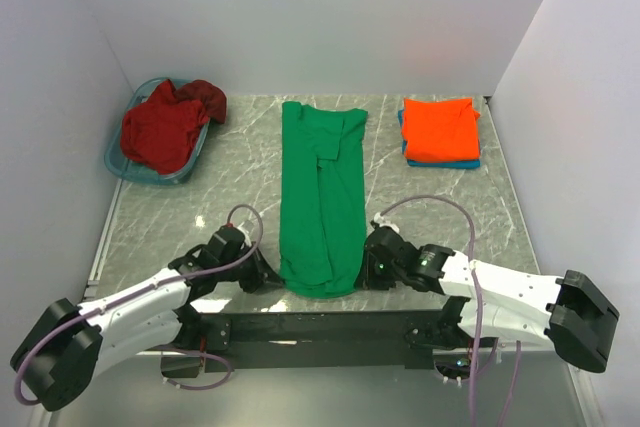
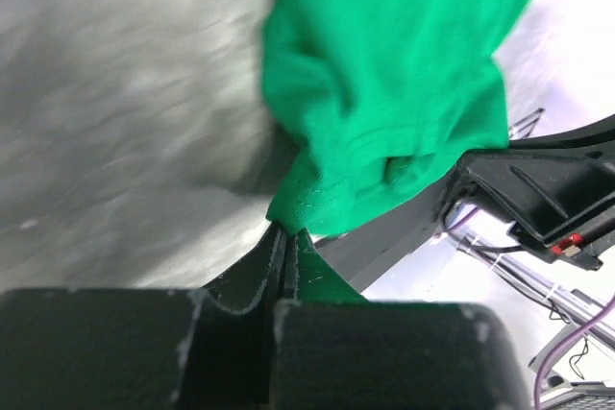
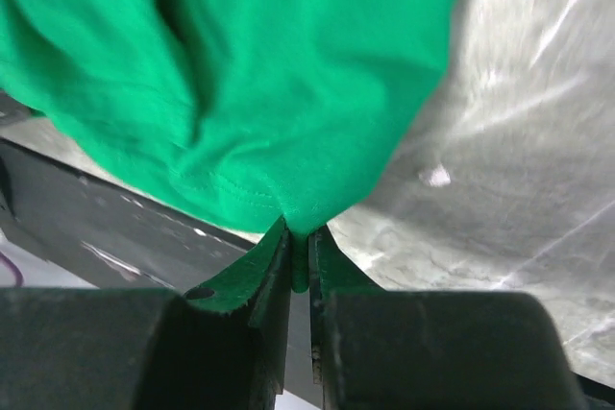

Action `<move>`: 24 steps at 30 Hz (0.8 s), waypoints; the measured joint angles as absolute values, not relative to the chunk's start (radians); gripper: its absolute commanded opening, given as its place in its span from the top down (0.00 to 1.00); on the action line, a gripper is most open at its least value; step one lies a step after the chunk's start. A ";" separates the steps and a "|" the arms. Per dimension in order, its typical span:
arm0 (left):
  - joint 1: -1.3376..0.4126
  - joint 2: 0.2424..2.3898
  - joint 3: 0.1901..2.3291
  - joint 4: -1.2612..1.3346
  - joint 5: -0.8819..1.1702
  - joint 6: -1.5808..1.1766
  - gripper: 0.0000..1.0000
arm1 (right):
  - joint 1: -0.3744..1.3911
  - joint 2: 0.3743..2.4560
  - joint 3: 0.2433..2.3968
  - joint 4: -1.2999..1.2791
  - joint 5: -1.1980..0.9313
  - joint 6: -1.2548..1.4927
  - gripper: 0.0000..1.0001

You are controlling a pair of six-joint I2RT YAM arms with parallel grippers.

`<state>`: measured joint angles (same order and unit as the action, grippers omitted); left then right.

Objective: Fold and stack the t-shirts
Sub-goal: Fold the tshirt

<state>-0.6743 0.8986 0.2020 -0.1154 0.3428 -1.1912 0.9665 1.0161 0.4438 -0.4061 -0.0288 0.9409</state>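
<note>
The green t-shirt (image 1: 322,202) lies as a long narrow strip down the middle of the table (image 1: 200,217), its hem nearest me. My left gripper (image 2: 285,240) is clamped on the near left corner, and my right gripper (image 3: 300,249) pinches the near right corner. The cloth is light, soft and limp, so I expect it to sag between these corner holds. Far right, the orange t-shirt (image 1: 440,127) sits folded on the blue t-shirt (image 1: 450,162). Far left, the dark red t-shirt (image 1: 160,132) is heaped in the basket (image 1: 118,162).
</note>
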 measured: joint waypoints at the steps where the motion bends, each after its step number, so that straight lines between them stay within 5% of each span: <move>1: -0.674 0.912 0.220 -0.114 0.340 -1.185 1.00 | 0.966 1.016 0.463 -0.414 -0.010 0.933 0.91; 24: -0.517 1.219 0.621 -0.132 0.270 -0.935 1.00 | 0.726 1.196 0.775 -0.400 0.155 0.671 0.94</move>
<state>-0.5175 1.2190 0.6209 -0.1318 0.2695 -0.9352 0.7258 1.1957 0.7750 -0.4004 0.1547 0.6708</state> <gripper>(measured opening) 0.012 0.139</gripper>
